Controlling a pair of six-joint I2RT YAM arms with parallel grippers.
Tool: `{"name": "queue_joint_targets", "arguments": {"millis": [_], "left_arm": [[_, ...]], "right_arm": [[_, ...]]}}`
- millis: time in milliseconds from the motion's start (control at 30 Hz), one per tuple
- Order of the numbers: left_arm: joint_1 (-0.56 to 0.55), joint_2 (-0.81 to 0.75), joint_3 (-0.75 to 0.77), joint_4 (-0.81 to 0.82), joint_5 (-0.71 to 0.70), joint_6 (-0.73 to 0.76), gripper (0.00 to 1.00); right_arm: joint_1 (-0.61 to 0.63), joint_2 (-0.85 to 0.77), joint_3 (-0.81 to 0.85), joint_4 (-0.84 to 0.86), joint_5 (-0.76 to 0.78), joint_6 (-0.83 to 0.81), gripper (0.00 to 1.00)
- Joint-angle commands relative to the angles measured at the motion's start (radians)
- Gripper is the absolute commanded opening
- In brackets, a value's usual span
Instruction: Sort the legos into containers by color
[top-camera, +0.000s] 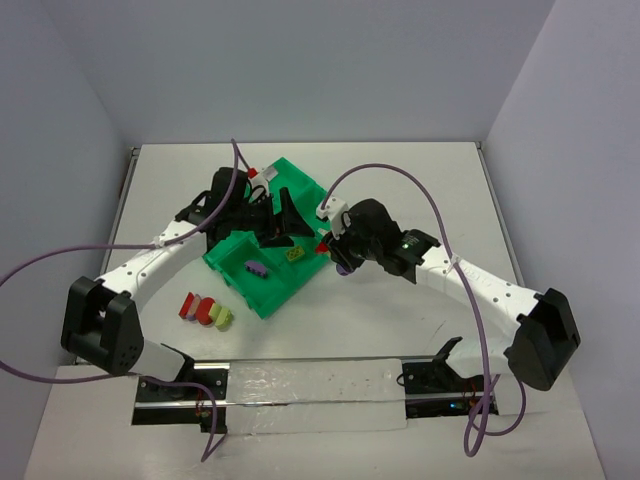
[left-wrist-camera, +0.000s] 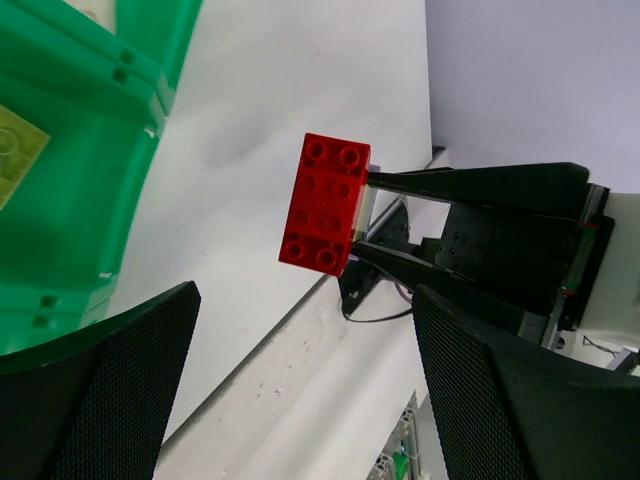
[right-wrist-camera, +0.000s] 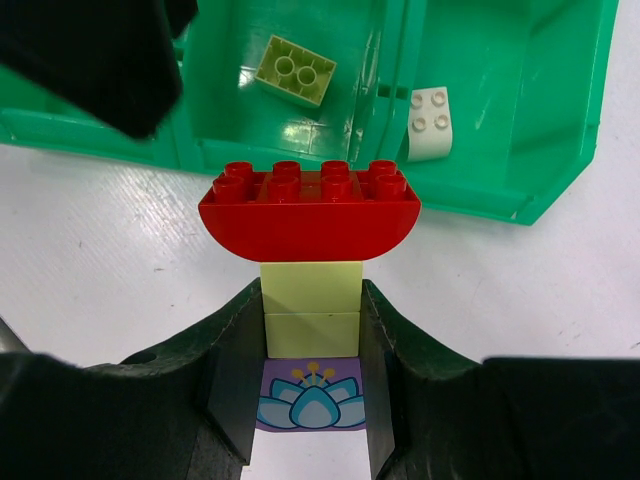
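The green tray (top-camera: 245, 290) sat mid-table, with a yellow-green brick (right-wrist-camera: 293, 72), a white brick (right-wrist-camera: 430, 125) and a purple brick (top-camera: 255, 268) in separate bins. The left gripper (left-wrist-camera: 305, 300) hung above the tray, its jaws spread wide and holding nothing.

Just off the tray's edge, the right gripper (right-wrist-camera: 311, 310) was pinched tight on a lifted stack. Its fingers clamped the pale yellow-green bricks (right-wrist-camera: 311, 305) above a purple flower-printed brick (right-wrist-camera: 311, 397). The red curved brick (right-wrist-camera: 308, 205) stood clear of the fingers, studs outward.

A loose row of bricks (top-camera: 205, 311) lay on the table near the left arm.

These bricks looked hard, light and glossy, so probably rigid but slippery. The red one was likely best gripped across its flat long sides, not its rounded underside. A straight pull off the studs would probably suit it, since twisting could slide the stack in the pinch.
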Motion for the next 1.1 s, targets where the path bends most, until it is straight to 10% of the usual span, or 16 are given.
{"name": "queue_joint_targets", "arguments": {"millis": [0, 300, 733, 1067], "left_arm": [[-0.025, 0.038, -0.016, 0.127, 0.072, -0.039, 0.92], [-0.072, 0.11, -0.005, 0.19, 0.112, -0.067, 0.9], [-0.079, 0.129, -0.046, 0.291, 0.177, -0.109, 0.58], [-0.071, 0.121, 0.005, 0.225, 0.142, -0.072, 0.06]], "right_arm": [[0.016, -0.049, 0.03, 0.056, -0.007, 0.011, 0.0], [0.027, -0.063, 0.034, 0.063, -0.01, 0.014, 0.0], [0.034, -0.081, 0.023, 0.066, -0.007, 0.006, 0.0], [0.034, -0.087, -0.047, 0.108, -0.008, 0.0, 0.0]]}}
